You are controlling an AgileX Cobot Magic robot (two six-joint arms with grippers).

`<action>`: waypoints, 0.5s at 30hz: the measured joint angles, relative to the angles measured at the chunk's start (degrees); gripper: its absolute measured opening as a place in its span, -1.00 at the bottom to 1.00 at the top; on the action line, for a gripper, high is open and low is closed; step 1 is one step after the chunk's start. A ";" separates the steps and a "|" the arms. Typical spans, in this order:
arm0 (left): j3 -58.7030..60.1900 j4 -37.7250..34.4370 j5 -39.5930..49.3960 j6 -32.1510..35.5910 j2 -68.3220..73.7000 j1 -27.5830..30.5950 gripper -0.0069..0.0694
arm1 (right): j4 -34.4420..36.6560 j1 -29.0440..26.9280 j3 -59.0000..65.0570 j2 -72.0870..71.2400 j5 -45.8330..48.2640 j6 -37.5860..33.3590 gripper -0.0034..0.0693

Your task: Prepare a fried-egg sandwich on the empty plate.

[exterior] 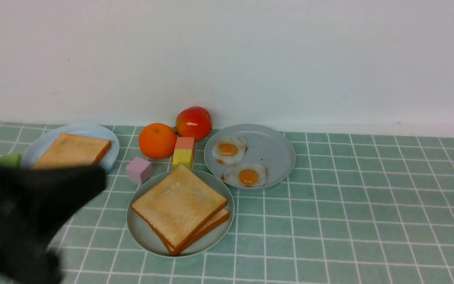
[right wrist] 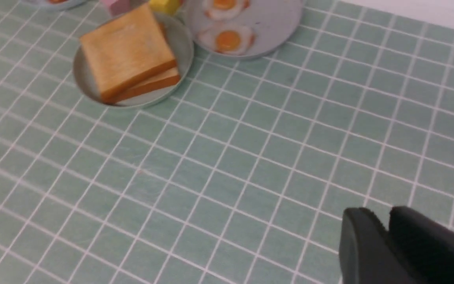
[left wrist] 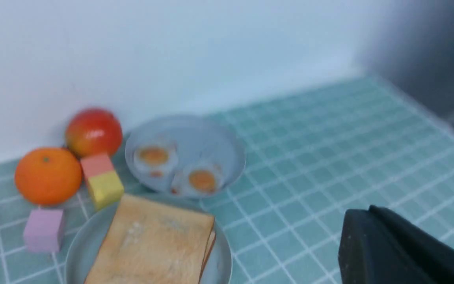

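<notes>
The mint-green plate (exterior: 140,232) lies at the centre front and carries two toast slices, the top one (exterior: 177,203) skewed over the lower one (exterior: 216,221). No egg shows between them. Two fried eggs (exterior: 229,150) (exterior: 246,175) lie on the grey speckled plate (exterior: 274,152) behind it. A third toast slice (exterior: 73,150) lies on the light-blue plate (exterior: 89,129) at the back left. My left gripper (exterior: 101,175) is a blurred black shape at the front left, jaws together and empty (left wrist: 363,213). My right gripper (right wrist: 386,215) is closing and empty over bare tiles, out of the front view.
An orange (exterior: 157,140), a red apple (exterior: 194,122), a pink-and-yellow block (exterior: 184,152) and a pink cube (exterior: 139,169) stand behind the mint-green plate. A green object (exterior: 9,159) sits beside the light-blue plate. A white wall bounds the back.
</notes>
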 joint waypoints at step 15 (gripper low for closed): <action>29.72 -2.93 -23.17 -0.04 -18.87 0.00 -0.85 | -1.12 0.00 21.53 -18.49 -17.41 16.06 -0.94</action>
